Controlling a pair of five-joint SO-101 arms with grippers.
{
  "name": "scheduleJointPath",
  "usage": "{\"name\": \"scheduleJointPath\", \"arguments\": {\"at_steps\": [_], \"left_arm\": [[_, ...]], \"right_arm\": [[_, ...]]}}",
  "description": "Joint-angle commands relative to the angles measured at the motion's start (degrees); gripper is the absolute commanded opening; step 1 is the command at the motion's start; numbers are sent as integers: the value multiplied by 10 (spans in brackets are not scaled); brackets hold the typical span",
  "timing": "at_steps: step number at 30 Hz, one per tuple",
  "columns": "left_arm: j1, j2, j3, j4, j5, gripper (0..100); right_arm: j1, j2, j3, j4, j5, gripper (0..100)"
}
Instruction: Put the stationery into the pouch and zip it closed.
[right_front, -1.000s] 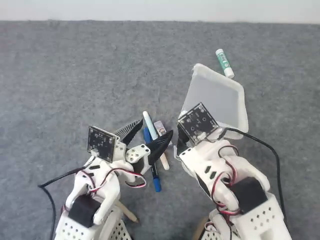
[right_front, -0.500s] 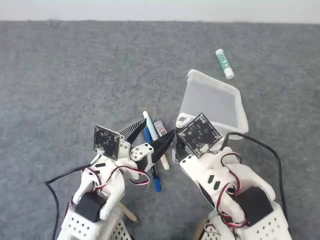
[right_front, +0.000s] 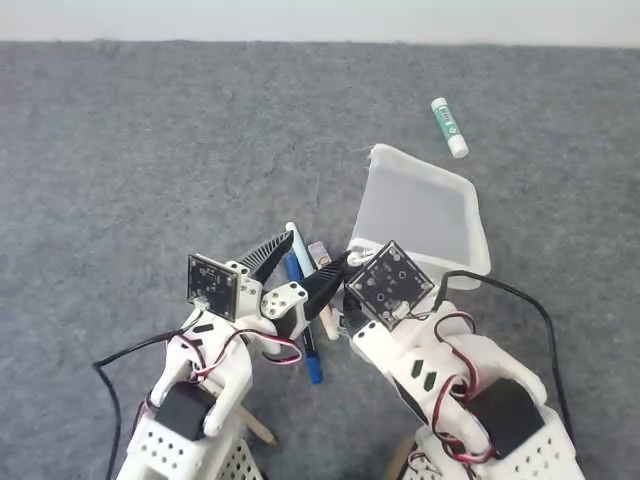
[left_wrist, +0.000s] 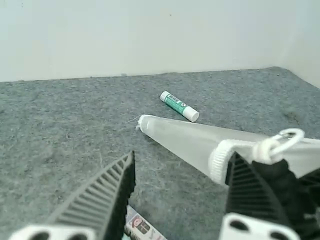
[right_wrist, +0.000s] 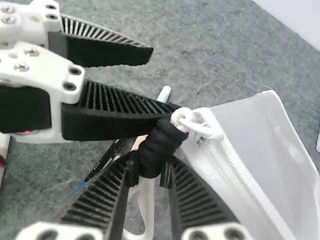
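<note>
The translucent white pouch (right_front: 420, 212) lies tilted at the centre right, its zip corner lifted. My right gripper (right_wrist: 150, 167) is shut on the black zip pull cord (right_wrist: 159, 142), beside the white ring (right_wrist: 192, 123). My left gripper (right_front: 318, 252) stands open just beside that corner, over a blue pen (right_front: 306, 330), a white pen (right_front: 298, 243) and a small eraser (right_front: 320, 254). In the left wrist view the pouch (left_wrist: 192, 141) lies beyond its spread fingers (left_wrist: 105, 197), to the right. A green-and-white glue stick (right_front: 449, 127) lies on the felt beyond the pouch.
Grey felt (right_front: 150, 150) covers the table, with open room at the left and back. A pale wall (left_wrist: 150, 30) bounds the far edge. The two arms stand close together at the front, and a black cable (right_front: 545, 320) loops at the right.
The right arm has drawn the pouch's zip corner leftward and nearer, toward the left gripper. The left arm has shifted slightly forward, still open.
</note>
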Motion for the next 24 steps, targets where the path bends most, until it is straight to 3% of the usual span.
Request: {"name": "scheduleJointPath", "arguments": {"at_steps": [1,16,21,24], "left_arm": [[19,-7,-3,-11,-16,282],[25,-8,7,-3,-50,122],[-19,-8,1,-3,-55,60],[-47,-8,-9,-2,-107,20]], "right_arm": [[-14,-10,-6,7,10,6],[-10,-11,-6,7,10,6],[-8,-11,-6,7,10,6],[8,-11,-6,2,9,6]]}}
